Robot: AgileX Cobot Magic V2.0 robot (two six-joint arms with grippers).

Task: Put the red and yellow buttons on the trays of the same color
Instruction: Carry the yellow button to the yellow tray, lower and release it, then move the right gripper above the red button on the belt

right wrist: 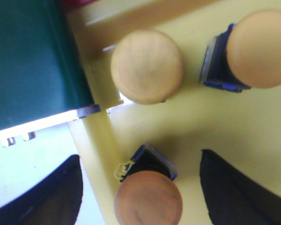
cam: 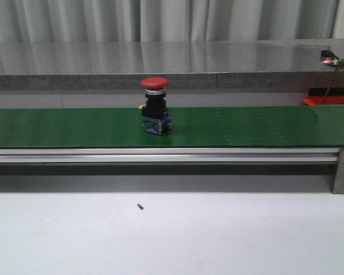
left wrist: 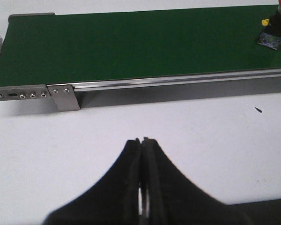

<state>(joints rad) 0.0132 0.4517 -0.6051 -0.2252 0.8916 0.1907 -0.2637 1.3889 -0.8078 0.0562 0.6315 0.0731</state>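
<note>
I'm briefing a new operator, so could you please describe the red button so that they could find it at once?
Look at the long green conveyor belt running across the front view. Near its middle stands a single push button, upright, with a black body on a blue base. Its broad red mushroom cap sets it apart: it is the only thing on the belt, while the three buttons under the right wrist camera are yellow-capped.
</note>
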